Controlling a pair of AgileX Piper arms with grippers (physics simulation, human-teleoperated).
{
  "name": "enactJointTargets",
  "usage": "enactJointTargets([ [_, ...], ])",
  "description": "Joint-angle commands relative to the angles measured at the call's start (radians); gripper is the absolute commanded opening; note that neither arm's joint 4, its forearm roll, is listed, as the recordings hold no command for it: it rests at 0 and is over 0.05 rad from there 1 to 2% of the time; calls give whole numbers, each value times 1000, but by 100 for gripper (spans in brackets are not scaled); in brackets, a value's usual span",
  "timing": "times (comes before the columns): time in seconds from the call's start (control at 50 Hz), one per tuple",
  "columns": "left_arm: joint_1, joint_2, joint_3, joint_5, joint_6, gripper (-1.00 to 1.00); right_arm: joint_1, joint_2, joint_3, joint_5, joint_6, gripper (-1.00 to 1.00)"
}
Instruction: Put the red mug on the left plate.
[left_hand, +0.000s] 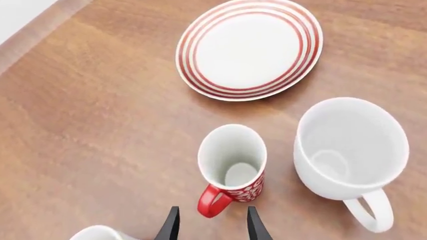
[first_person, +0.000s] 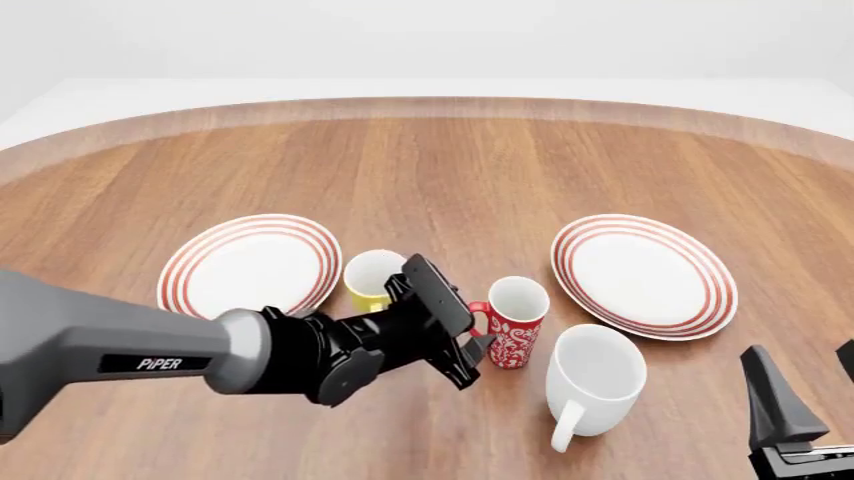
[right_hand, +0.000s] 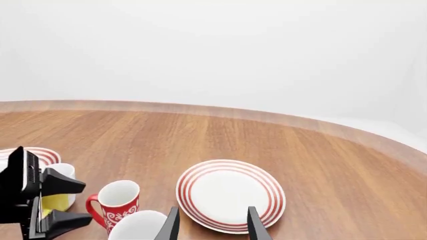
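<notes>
The red mug (first_person: 515, 322) stands upright on the table between the two plates, its handle turned toward my left gripper (first_person: 470, 342). That gripper is open and level with the mug, its tips just short of the handle. In the left wrist view the red mug (left_hand: 232, 165) sits just beyond the open left gripper (left_hand: 212, 227), handle between the finger lines, nothing held. The left plate (first_person: 250, 268) lies bare at the left, behind the left arm. My right gripper (first_person: 805, 385) hangs open at the front right, away from the mug; its own view shows the red mug (right_hand: 117, 204) and the right gripper (right_hand: 211, 226) open.
A yellow mug (first_person: 372, 281) stands between the left plate and the red mug, close beside the left gripper. A bigger white mug (first_person: 595, 381) sits right of the red mug, near it. The right plate (first_person: 645, 274) lies farther right. Wooden table (first_person: 441, 170) extends beyond.
</notes>
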Motion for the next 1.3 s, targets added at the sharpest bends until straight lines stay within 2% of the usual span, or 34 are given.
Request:
enactJointTargets([
  [0.02,-1,17,-15,1,-1,100,-1,0,-1,0,1,100],
  [0.16,1,27,-17,-3,0,100,-2,0,-1,0,1,100],
  [0.36,13,76,-79,23,5,100,-5,0,-3,2,3,100],
  [0.74,8,49,-14,-10,-6,100,-9,0,-4,0,3,100],
  [0.76,9,48,-13,-11,-5,-100,-9,0,-3,-1,3,100],
  [1.04,15,44,-22,-3,-1,-100,-9,0,-3,-2,3,100],
  [1.3,36,50,-89,21,-5,-100,-10,0,-3,-3,2,100],
])
